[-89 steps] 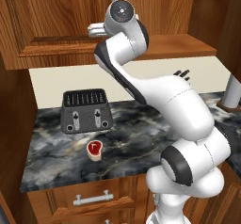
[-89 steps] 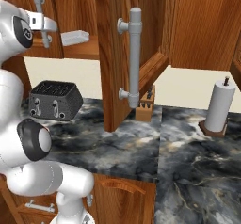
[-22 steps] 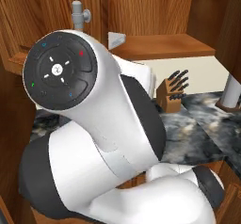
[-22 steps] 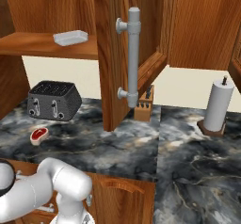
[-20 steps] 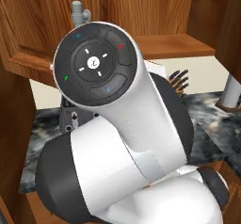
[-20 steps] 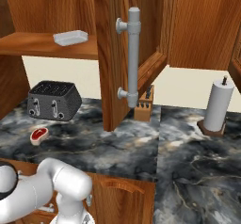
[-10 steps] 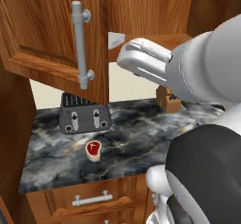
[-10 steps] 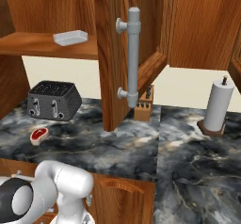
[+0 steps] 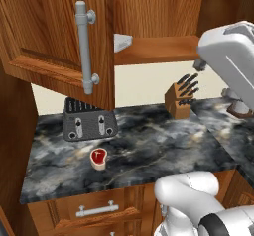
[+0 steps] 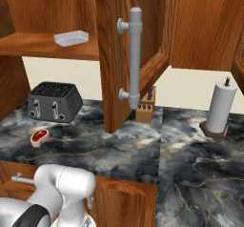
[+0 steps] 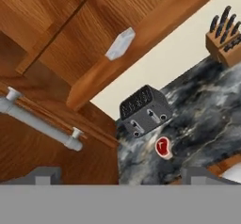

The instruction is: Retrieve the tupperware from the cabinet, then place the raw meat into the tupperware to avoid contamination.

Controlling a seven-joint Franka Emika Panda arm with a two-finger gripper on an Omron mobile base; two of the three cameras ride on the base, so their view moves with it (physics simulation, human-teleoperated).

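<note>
Cabinet [image 10: 109, 54]: both doors swung open, shelf exposed above the toaster [image 10: 51, 102]. Toaster: set on the marble counter [image 10: 143, 149]. Paper towel roll [image 10: 220, 108]: stood far right of the toaster. Knife block [image 9: 179, 98]: right of the toaster. Tupperware [image 10: 71, 38]: laid on the shelf, above the toaster. Raw meat [image 9: 98, 157]: laid just before the toaster. Gripper [image 11: 120, 183]: fingers spread wide, nothing held.

Tupperware [image 10: 71, 38] on cabinet [image 10: 43, 45] shelf above toaster [image 10: 53, 102]; meat [image 10: 39, 136] before toaster
</note>
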